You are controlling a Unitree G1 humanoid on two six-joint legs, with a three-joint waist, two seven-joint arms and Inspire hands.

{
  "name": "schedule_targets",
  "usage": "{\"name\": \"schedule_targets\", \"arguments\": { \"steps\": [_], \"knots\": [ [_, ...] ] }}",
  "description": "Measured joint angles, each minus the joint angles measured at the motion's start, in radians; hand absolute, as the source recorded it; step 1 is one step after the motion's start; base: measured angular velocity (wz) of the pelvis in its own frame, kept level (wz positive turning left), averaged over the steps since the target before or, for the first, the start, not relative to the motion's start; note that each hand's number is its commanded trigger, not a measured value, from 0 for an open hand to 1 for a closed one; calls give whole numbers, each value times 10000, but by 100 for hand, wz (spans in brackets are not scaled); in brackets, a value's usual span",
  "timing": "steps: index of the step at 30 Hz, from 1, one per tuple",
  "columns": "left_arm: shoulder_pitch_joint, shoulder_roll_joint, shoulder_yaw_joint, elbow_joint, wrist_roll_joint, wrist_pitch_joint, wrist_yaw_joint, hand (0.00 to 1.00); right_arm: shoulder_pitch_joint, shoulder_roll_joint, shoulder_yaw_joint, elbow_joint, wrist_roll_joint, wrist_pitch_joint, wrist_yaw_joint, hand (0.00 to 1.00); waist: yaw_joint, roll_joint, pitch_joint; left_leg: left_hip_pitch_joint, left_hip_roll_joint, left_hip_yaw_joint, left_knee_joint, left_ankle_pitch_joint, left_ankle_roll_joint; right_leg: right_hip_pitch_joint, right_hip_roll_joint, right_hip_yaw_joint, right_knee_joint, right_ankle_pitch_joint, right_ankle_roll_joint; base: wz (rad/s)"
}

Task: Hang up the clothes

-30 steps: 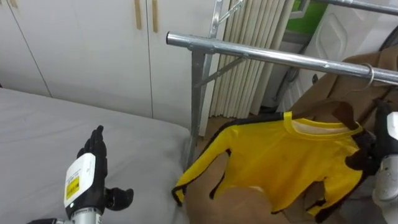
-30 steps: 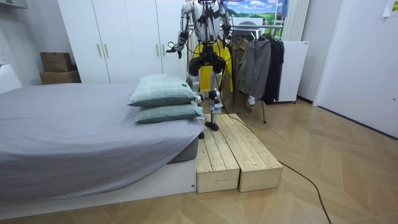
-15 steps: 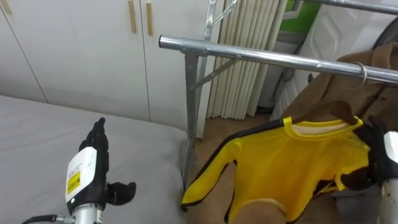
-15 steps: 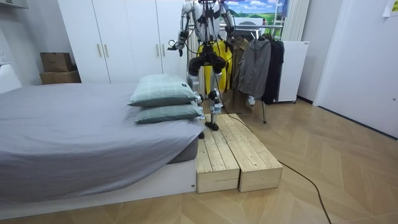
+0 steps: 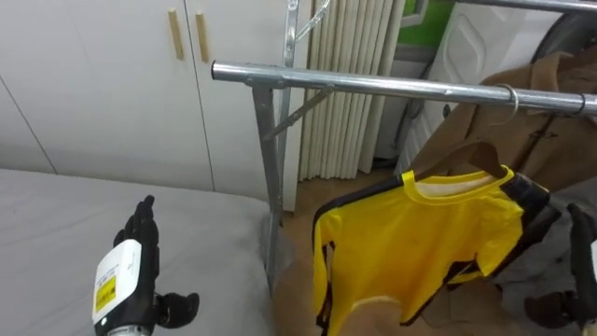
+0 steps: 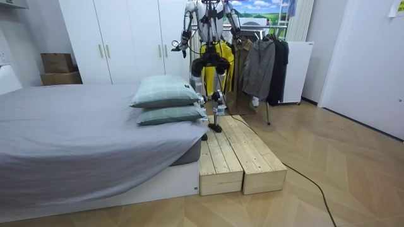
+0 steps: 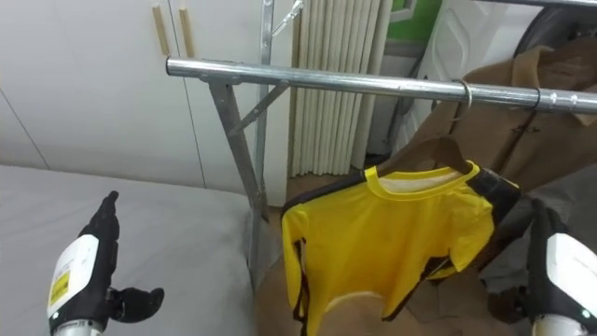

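On the rail (image 5: 373, 84) hangs a yellow, black-trimmed shirt (image 5: 420, 233); left hand (image 5: 131, 271) fingers straight, right hand (image 7: 554, 263) unclear.

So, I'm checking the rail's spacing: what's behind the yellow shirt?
A brown coat hangs behind the yellow shirt on the same rail. The shirt covers much of its front.

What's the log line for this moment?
yellow shirt: on hanger hooked over rail | left hand: open, above bed | right hand: beside shirt

We see a yellow shirt (image 5: 420, 233) edged in black. The rail (image 5: 373, 86) is silver, the coat (image 5: 541, 140) behind plain brown.
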Motion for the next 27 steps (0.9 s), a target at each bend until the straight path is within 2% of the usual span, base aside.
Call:
{"name": "schedule_targets", "arguments": {
  "steps": [5,8,10,11,14,18,23,26,27],
  "knots": [
    [128,-2,-10,1,25,-57,80,0,793,472,23,-108,1651,-149,1,0,-61,11,16,28,9,16,-4,-3,-3,16,59,170,-77,-25,22,-5],
    [411,-31,-9,216,98,-317,229,0,1231,744,18,154,2625,-277,97,0,-148,109,74,79,14,14,-16,-4,-4,33,66,215,-142,-6,39,-4],
    [470,-28,-9,343,184,-365,233,0,1441,828,23,378,3167,-328,392,0,-141,175,83,-26,10,21,-19,-6,-4,-24,67,218,-135,6,61,0],
    [527,-29,-9,354,249,-405,233,0,1698,846,44,387,3470,-352,653,0,-140,207,100,-92,8,22,-20,-6,-4,-90,64,212,-137,22,61,0],
    [857,-15,12,382,294,-470,246,0,1997,910,42,691,4650,-368,1251,0,-141,282,75,-85,25,183,-22,-6,-5,-109,56,186,-127,50,19,-4],
    [892,-43,-34,1099,231,-869,182,0,2047,1133,190,1641,6221,-572,2479,0,-288,287,62,-29,58,172,-40,-6,-5,-22,62,111,-165,50,-11,4],
    [882,-45,-72,2136,227,-1046,-61,0,2053,1343,563,2800,7144,-576,3604,0,-351,343,37,-71,61,91,-39,-7,-6,-33,54,42,-176,45,-17,4],
    [831,-70,-69,2242,335,-1048,-165,0,2063,1525,539,3314,7450,-573,4096,0,-399,394,44,-153,36,-167,-36,-8,-7,-46,48,46,-187,5,6,16],
    [800,-113,-64,2243,335,-1061,-170,0,2034,1589,539,3568,7557,-600,4309,0,-388,434,24,-170,29,-216,-35,-8,-7,-41,36,29,-205,4,9,15]
  ]
}}
